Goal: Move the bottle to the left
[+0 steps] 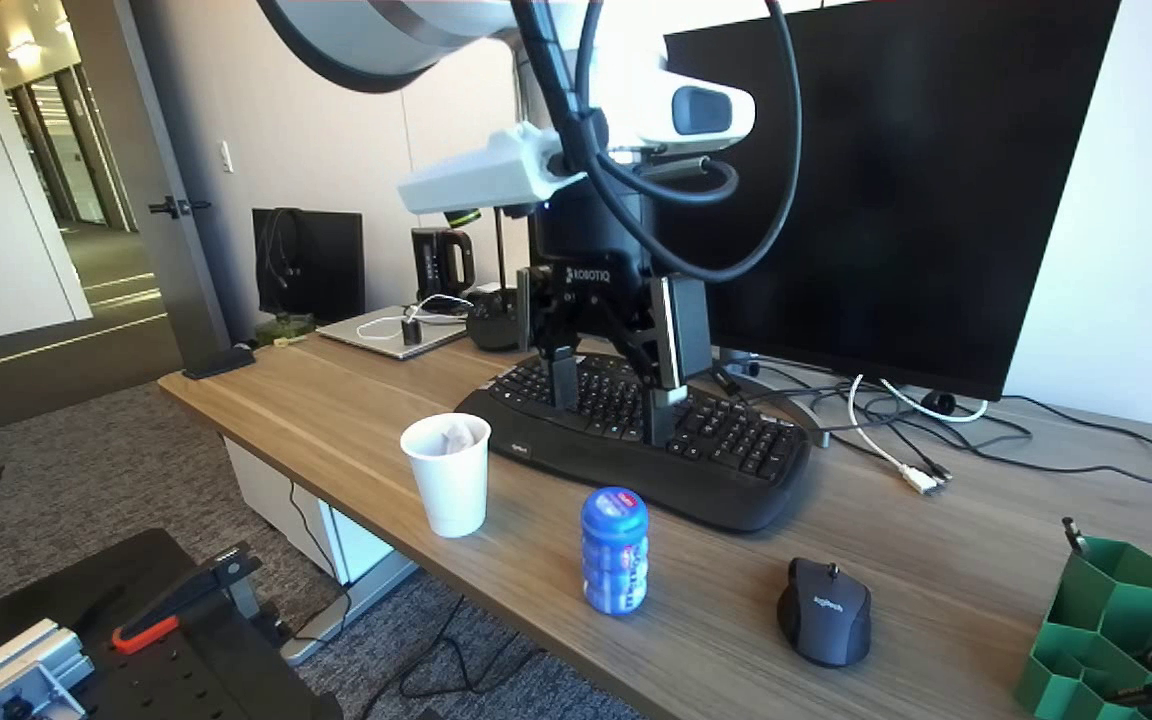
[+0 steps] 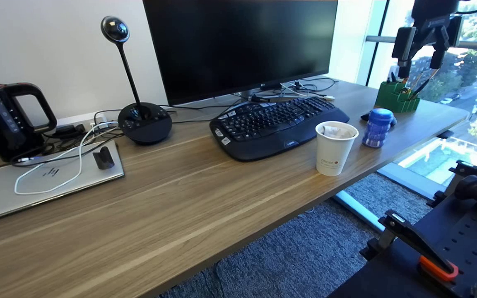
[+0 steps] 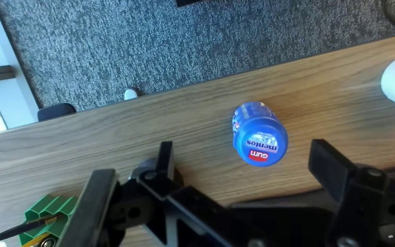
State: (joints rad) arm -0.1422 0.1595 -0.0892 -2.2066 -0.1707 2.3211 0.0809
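The small blue bottle (image 1: 616,555) stands upright on the wooden desk, near its front edge. It also shows in an exterior view (image 2: 377,128) just beyond the white cup. In the wrist view the bottle (image 3: 261,144) shows its blue lid with a red, white and pale label. My gripper (image 1: 612,405) is open and empty, pointing down above the keyboard. It hangs higher than the bottle in an exterior view (image 2: 420,65). In the wrist view the bottle appears between and slightly beyond the two spread fingertips (image 3: 243,152), touching neither.
A white paper cup (image 1: 448,475) stands beside the bottle, near the desk edge. A black keyboard (image 1: 636,440) lies behind them, before a large monitor (image 1: 886,190). A mouse (image 1: 826,610) and a green pen holder (image 1: 1106,610) stand on the bottle's other side. A laptop (image 2: 97,165) lies farther along.
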